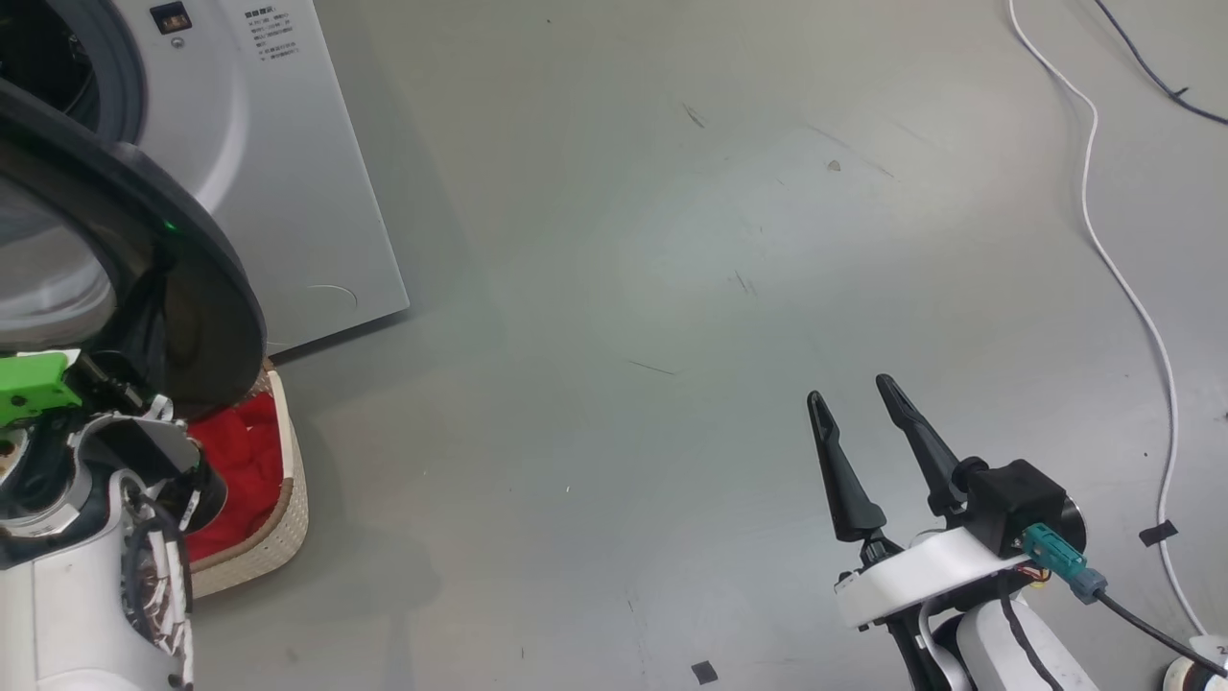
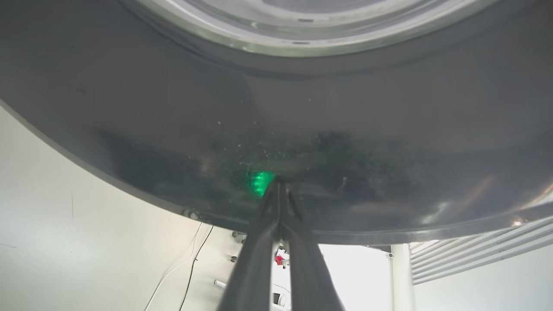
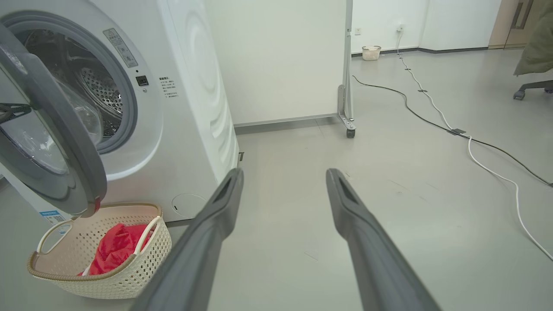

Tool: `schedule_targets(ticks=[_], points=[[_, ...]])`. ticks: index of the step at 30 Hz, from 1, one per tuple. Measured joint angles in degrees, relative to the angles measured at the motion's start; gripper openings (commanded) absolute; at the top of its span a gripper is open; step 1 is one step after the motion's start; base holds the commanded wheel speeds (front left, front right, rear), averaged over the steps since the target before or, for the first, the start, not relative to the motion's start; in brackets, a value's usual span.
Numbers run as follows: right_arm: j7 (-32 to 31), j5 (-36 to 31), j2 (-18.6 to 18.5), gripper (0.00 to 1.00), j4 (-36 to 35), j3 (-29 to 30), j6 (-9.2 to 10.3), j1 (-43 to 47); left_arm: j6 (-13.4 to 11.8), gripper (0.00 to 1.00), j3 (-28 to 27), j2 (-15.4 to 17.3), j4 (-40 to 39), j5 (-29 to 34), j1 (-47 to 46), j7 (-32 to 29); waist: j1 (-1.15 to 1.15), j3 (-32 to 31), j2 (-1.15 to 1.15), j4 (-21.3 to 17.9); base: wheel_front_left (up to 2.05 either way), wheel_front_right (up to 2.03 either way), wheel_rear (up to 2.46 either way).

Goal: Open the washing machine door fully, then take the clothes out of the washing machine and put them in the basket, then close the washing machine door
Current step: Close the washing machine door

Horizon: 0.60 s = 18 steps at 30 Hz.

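Note:
The white washing machine (image 1: 288,192) (image 3: 194,108) stands at the left, and its perforated steel drum (image 3: 99,90) shows through the opening. The washing machine door (image 1: 192,288) (image 3: 65,129) hangs partly open over the basket. My left gripper (image 2: 280,183) is shut, its tips touching the door's glossy black rim (image 2: 345,129) with nothing between them. The cream basket (image 1: 288,518) (image 3: 108,276) sits on the floor below the door, with red clothes (image 1: 240,461) (image 3: 116,250) inside. My right gripper (image 1: 854,403) (image 3: 283,172) stands open and empty over bare floor, well right of the basket.
A white cable (image 1: 1122,278) runs along the floor at the right, with a dark cable (image 3: 432,121) beside it. A wheeled partition (image 3: 345,86) stands behind the machine. Further back are a second small basket (image 3: 371,52) and a chair base (image 3: 531,86).

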<state>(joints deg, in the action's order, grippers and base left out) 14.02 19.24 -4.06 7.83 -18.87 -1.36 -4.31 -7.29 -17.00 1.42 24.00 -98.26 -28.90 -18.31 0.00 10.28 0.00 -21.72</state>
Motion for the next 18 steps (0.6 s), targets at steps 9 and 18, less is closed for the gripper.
schedule_targets(ticks=[9, 18], points=[[0.16, -0.01, 0.02, 1.00, -0.70, 2.09, 0.48, 0.00, 0.03, 0.00, 4.05, -0.13, 1.66, -0.19, -0.35, 0.20, 0.00, -0.71, 0.00, 2.02, 0.00, 0.00, 0.00], [0.16, -0.11, -0.98, 1.00, -0.68, 3.67, 0.48, 0.12, 4.53, 0.00, 11.92, -0.22, 2.78, 5.13, 6.28, -0.86, 0.00, -3.44, 0.00, 6.50, 0.00, 0.00, 0.00]])
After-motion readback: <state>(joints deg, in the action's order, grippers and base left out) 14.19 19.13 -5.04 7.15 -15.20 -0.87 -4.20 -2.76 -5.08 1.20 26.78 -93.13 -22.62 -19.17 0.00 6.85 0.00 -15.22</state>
